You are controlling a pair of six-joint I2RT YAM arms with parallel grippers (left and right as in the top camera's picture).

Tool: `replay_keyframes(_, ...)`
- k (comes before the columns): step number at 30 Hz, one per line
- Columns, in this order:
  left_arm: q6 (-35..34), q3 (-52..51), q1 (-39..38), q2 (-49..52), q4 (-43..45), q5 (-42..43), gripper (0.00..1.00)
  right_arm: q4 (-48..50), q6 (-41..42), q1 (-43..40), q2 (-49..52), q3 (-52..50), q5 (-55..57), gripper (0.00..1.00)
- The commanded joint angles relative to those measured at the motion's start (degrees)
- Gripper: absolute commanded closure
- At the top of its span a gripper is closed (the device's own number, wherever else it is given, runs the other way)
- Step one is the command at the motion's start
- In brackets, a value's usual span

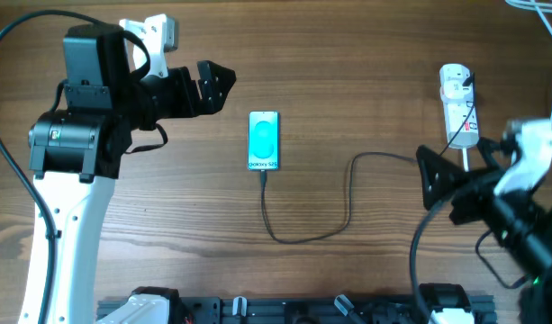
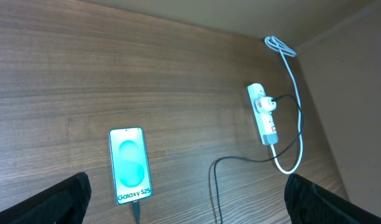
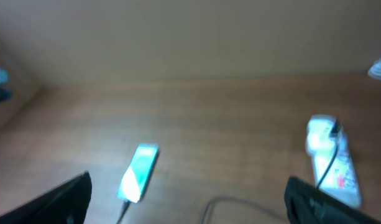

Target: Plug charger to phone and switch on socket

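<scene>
The phone (image 1: 264,140) lies flat mid-table with its teal screen lit. It also shows in the left wrist view (image 2: 130,164) and, blurred, in the right wrist view (image 3: 138,173). The dark charger cable (image 1: 348,193) has its tip in the phone's near end and loops right to a white plug seated in the white socket strip (image 1: 457,103), which also shows in the left wrist view (image 2: 264,115) and the right wrist view (image 3: 330,158). My left gripper (image 1: 214,85) is open and empty, up left of the phone. My right gripper (image 1: 435,180) is open and empty, below the socket.
The socket's white lead (image 2: 289,74) curls off to the far right edge. A black rail (image 1: 294,310) runs along the table's front edge.
</scene>
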Motion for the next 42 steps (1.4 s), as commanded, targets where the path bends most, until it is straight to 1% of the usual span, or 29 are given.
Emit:
replay_keyframes(1, 0.35, -0.04, 0.15, 0.22, 0.11, -0.33, 0.00, 6.97, 0.17, 0.39, -7.93, -11.34, 7.04, 0.00)
replay_keyframes(5, 0.35, -0.04, 0.15, 0.22, 0.13, -0.33, 0.00, 17.18, 0.00, 0.39, -16.92, -23.89, 8.94, 0.00)
replay_keyframes(11, 0.35, -0.04, 0.15, 0.22, 0.11, -0.33, 0.00, 39.58, 0.02, 0.39, -27.52, -40.72, 8.92, 0.00)
replay_keyframes(15, 0.35, -0.04, 0.15, 0.22, 0.13, -0.33, 0.00, 48.85, 0.02, 0.39, -31.39, -47.34, 8.92, 0.00)
replay_keyframes(20, 0.35, -0.04, 0.15, 0.22, 0.11, -0.33, 0.00, 56.98, 0.04, 0.39, -34.77, -52.37, 8.90, 0.00)
replay_keyframes(26, 0.35, -0.04, 0.15, 0.22, 0.11, -0.33, 0.00, 67.08, 0.22, 0.42, -36.15, -58.31, 8.85, 0.00)
replay_keyframes(27, 0.35, -0.04, 0.15, 0.22, 0.11, -0.33, 0.00, 69.94, 0.22, 0.42, -36.81, -60.24, 8.46, 0.00)
replay_keyframes(31, 0.35, -0.04, 0.15, 0.22, 0.13, -0.33, 0.00, 73.37, 0.24, 0.42, -37.59, -63.30, 8.22, 0.00)
replay_keyframes(36, 0.35, -0.04, 0.15, 0.22, 0.13, -0.33, 0.00, 73.13, 0.42, 0.42, -37.59, -64.76, 8.26, 0.00)
replay_keyframes(39, 0.35, -0.04, 0.15, 0.22, 0.11, -0.33, 0.00, 73.29, 0.42, 0.42, -37.59, -67.67, 8.26, 0.00)
replay_keyframes(42, 0.35, -0.04, 0.15, 0.22, 0.11, -0.33, 0.00, 70.14, 0.39, 0.68, -37.59, -68.61, 8.26, 0.00)
